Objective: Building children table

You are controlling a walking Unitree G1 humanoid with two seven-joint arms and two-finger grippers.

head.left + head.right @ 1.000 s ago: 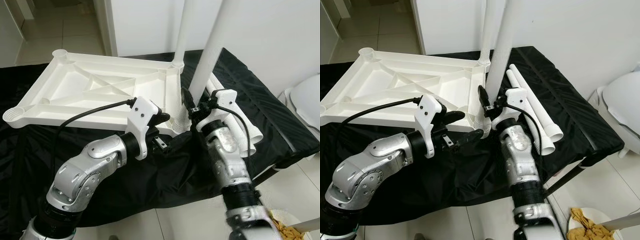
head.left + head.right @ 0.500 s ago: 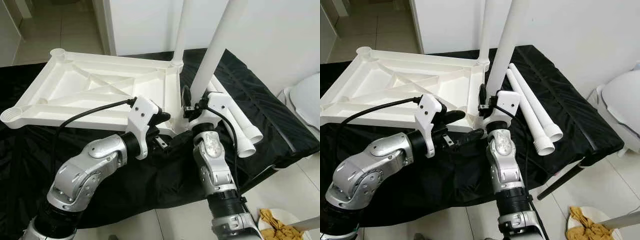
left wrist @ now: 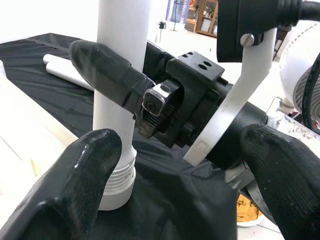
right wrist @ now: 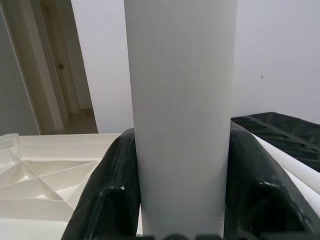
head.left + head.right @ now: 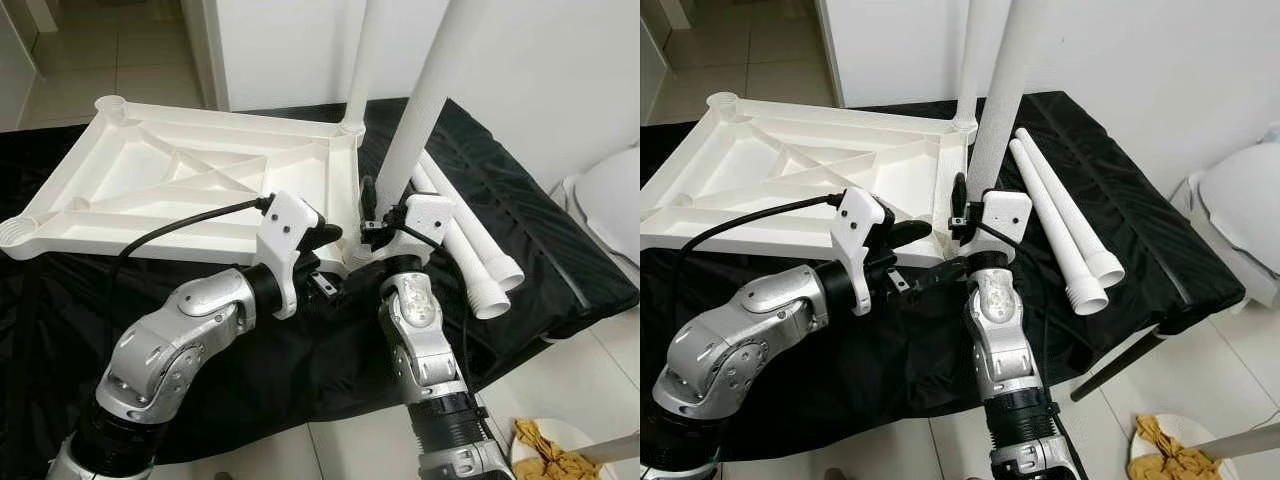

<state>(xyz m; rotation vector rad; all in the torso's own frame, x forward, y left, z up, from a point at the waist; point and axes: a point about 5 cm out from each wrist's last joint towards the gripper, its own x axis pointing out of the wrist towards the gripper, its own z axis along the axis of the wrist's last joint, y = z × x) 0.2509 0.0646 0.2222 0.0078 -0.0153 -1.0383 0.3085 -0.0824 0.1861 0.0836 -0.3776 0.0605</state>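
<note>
At centre frame, an upright white table leg (image 5: 425, 95) is clamped between the fingers of the right tool (image 5: 372, 222), its threaded foot at the near right corner of the upturned white tabletop (image 5: 190, 180) on the black-draped bench (image 5: 560, 250). The left tool (image 5: 335, 262) is held wide apart just beside that corner, gripping nothing. Two spare legs (image 5: 480, 260) are laid at right of centre.

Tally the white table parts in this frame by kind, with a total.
Upside-down tabletop: 1
Legs standing upright: 2 (near one in right claw)
Loose legs on black cloth: 2
Total: 5
</note>
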